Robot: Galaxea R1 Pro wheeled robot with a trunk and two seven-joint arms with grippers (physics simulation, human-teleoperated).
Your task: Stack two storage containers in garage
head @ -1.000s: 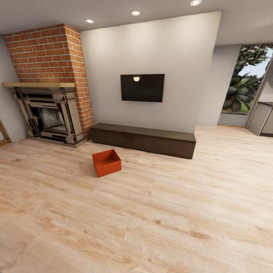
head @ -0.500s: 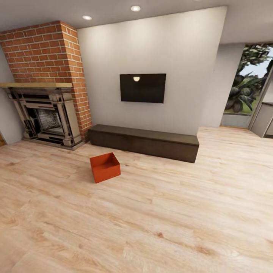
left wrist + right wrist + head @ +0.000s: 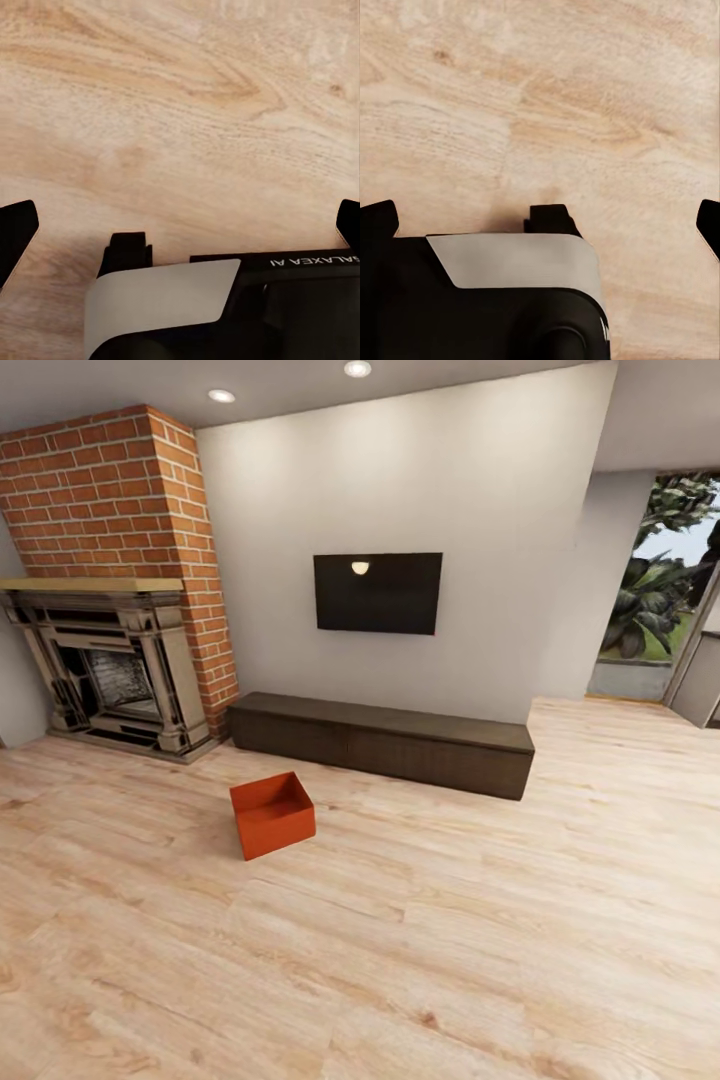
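Light wood planks (image 3: 420, 920) carry one orange-red lidless container (image 3: 272, 815) before the dark cabinet (image 3: 380, 742) (both grippers (image 3: 180, 225) (image 3: 540, 217) spread wide, empty).

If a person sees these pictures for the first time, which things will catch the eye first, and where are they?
First is the orange-red storage container, alone on the light wood plank floor in front of the long dark cabinet. Next is the red brick chimney with its fireplace at the left. Then comes the black TV on the white wall above the cabinet.
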